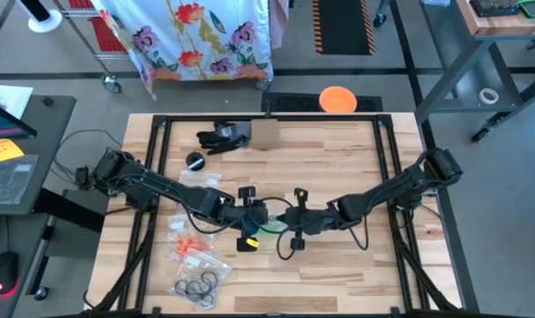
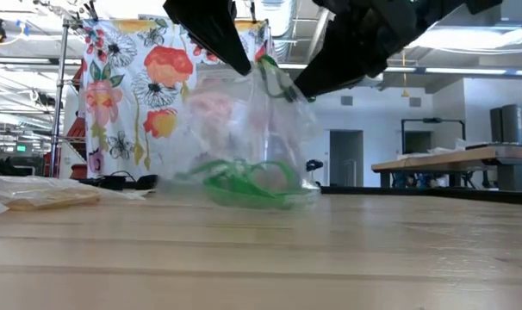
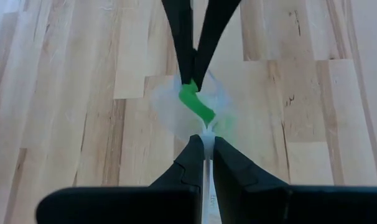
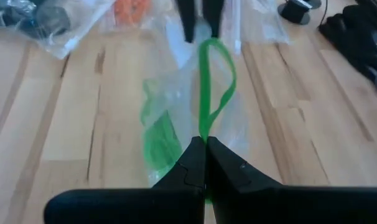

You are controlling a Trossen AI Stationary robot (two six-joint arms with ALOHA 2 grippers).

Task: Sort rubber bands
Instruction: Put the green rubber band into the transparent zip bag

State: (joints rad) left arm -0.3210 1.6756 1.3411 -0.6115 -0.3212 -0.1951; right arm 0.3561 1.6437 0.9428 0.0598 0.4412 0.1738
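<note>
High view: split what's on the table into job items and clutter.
Job:
clear plastic bag of green rubber bands, pinched by left gripper, a green band from it pinched by right gripper
bag of orange bands
bag of dark bands

Clutter:
black glove
cardboard box

Two matte-black jointed arms — black cables looped alongside — ending in tapered fingers.

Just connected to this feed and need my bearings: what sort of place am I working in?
Probably a workshop or lab: a wooden table in a black frame, metal workbenches behind, exposed ceiling ducts, and a rolling rack draped with flowered cloth.
</note>
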